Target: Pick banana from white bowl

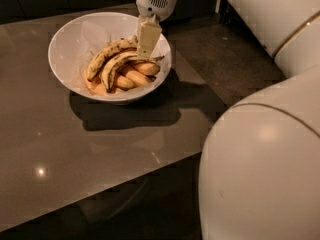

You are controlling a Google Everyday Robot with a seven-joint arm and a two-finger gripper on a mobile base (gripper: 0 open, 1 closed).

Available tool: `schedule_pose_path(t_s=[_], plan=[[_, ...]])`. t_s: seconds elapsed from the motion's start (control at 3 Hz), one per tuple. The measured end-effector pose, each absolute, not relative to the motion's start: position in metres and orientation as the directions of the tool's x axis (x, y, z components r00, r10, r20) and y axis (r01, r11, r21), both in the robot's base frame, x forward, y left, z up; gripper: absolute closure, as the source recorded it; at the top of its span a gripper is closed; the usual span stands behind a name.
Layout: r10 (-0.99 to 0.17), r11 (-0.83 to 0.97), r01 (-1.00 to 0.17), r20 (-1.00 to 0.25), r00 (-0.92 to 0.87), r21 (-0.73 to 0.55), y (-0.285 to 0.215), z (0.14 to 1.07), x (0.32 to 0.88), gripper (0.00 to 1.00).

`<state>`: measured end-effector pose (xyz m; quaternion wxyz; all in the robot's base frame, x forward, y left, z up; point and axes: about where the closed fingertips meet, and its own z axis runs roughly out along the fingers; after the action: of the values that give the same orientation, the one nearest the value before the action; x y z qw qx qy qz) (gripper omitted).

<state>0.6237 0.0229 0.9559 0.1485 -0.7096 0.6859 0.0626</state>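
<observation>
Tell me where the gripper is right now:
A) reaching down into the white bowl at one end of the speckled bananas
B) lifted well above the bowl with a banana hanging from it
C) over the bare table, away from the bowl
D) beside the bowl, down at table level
A: the gripper reaches down inside the rim of the white bowl, at the picture-right end of the banana, which lies in the bowl.
</observation>
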Motion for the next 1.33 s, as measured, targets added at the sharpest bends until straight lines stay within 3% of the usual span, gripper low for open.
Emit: schedule_pose_path(t_s=[0.67,1.0,1.33], plan=[[-0.959,-0.001,-0.997,-0.283,0.021,-0.071,0.025,0.933,0.630,0.51],[-0.961,0.000,-0.999,-0.276,0.014,-0.051,0.027,0.924,0.634,0.57],[-0.961,0.000,-0.999,-0.276,0.014,-0.051,0.027,0.924,0.634,0.76]])
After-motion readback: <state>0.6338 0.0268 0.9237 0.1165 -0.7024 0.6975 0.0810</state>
